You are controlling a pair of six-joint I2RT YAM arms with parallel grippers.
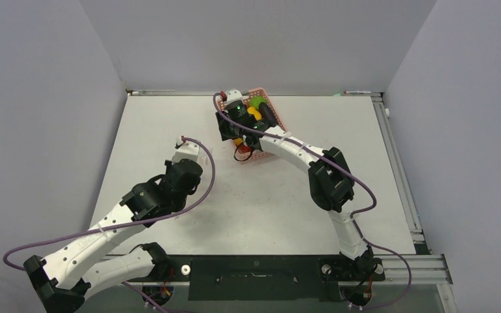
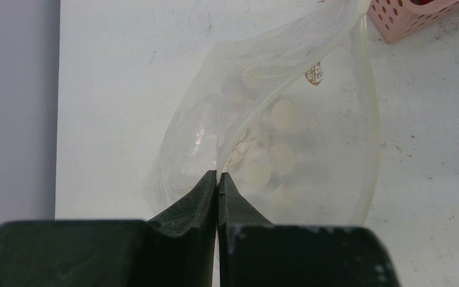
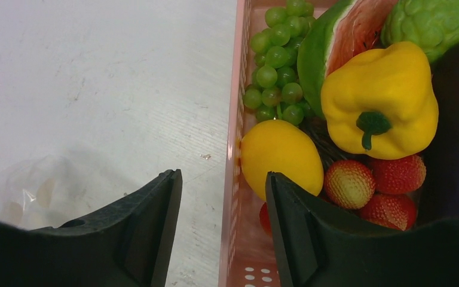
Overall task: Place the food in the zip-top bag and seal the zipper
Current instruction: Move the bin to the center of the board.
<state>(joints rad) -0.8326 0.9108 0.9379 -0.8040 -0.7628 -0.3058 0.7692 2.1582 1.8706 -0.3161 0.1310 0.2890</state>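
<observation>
Our left tool (image 2: 217, 177) pinches the bag (image 2: 320, 137). Our right tool (image 3: 222, 175) gapes over the basket wall (image 3: 237, 89), so we might grab that.

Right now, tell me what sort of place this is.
Probably a robot lab test cell. Plain grey walls box in a white table, the left arm and right arm are bolted at its near edge, and the only goods are toy food in a pink basket and a clear zip-top bag.

Bright even light, soft faint shadows, slightly hazy wrist views.
</observation>
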